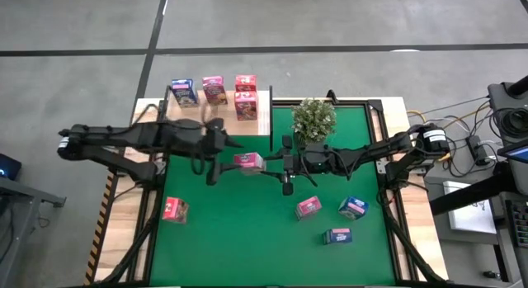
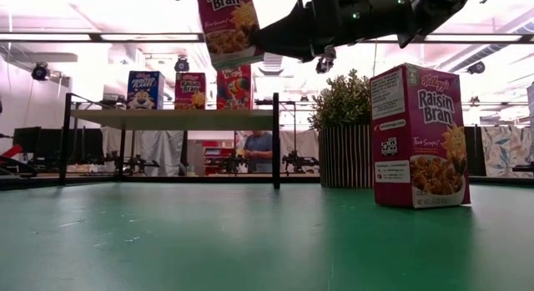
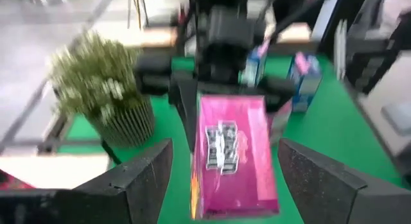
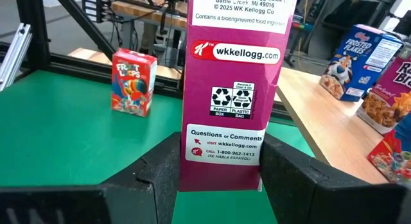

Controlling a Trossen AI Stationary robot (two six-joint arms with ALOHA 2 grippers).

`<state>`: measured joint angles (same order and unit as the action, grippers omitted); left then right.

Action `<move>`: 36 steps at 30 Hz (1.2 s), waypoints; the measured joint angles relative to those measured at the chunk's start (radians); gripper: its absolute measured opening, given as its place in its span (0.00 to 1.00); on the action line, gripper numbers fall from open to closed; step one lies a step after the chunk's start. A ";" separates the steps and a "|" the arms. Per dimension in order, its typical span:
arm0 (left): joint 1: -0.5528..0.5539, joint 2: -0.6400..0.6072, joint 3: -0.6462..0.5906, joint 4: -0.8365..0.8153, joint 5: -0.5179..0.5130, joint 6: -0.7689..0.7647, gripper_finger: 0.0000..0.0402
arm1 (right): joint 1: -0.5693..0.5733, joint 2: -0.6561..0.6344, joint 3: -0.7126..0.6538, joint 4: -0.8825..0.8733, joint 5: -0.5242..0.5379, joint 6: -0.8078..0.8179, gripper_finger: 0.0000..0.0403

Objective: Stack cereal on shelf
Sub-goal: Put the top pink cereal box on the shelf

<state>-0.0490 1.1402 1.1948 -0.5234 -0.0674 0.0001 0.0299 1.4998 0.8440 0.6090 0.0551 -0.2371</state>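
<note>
Hanging above the middle of the green mat (image 1: 247,230), a pink Raisin Bran box (image 1: 248,161) sits between the two arms, and the right claw (image 4: 218,161) has it pinched between its two dark fingers at one end, label side toward its camera; that grip looks chosen to leave the rest of the box free. The left claw (image 3: 221,166) faces the same box with its fingers spread wide on either side and not touching it, so the box looks to be held by the right arm alone, as in a pass between arms. In the low view the carried box (image 2: 229,24) hangs well above the mat. Nearest that low camera a second pink Raisin Bran box (image 2: 420,137) stands upright on the mat, clear of the carried one. Other cereal waits on the mat: a Froot Loops box (image 1: 175,210) near the left edge, a pink box (image 1: 308,207) and two blue ones (image 1: 352,207) (image 1: 337,236) toward the right side. Farther off, the potted plant (image 1: 313,119) stands just beside the shelf (image 1: 256,127) at its right end, and it seems the main obstacle: a box swung in from the right would have to pass over or around it. On the pale shelf board stand four boxes already, a blue Frosted Flakes box (image 1: 183,92), a pink one (image 1: 214,89) and two red-pink ones (image 1: 245,82) (image 1: 246,106). Beyond the worktop, a person in a blue top (image 2: 260,149) shows in the room.
</note>
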 joint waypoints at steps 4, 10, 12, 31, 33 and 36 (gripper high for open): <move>0.000 0.092 0.090 -0.090 -0.003 -0.017 0.66 | 0.000 0.000 0.000 -0.008 0.000 0.000 0.44; 0.000 0.183 0.189 -0.182 -0.008 -0.015 0.66 | 0.000 0.000 0.000 -0.008 0.000 -0.003 0.44; -0.003 0.194 0.208 -0.199 -0.023 -0.013 0.66 | 0.000 0.000 0.000 -0.008 0.000 -0.007 0.44; -0.009 0.205 0.205 -0.223 -0.048 -0.027 0.44 | 0.000 0.000 0.000 -0.006 0.031 0.002 0.44; -0.009 0.205 0.205 -0.223 -0.048 -0.027 0.41 | 0.000 0.000 0.000 -0.006 0.031 0.011 0.44; -0.009 0.205 0.205 -0.224 -0.047 -0.027 0.38 | 0.000 0.000 0.000 -0.005 0.031 0.020 0.46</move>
<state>-0.0582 1.3449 1.3994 -0.7478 -0.1146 -0.0269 0.0299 1.4998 0.8440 0.6037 0.0864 -0.2169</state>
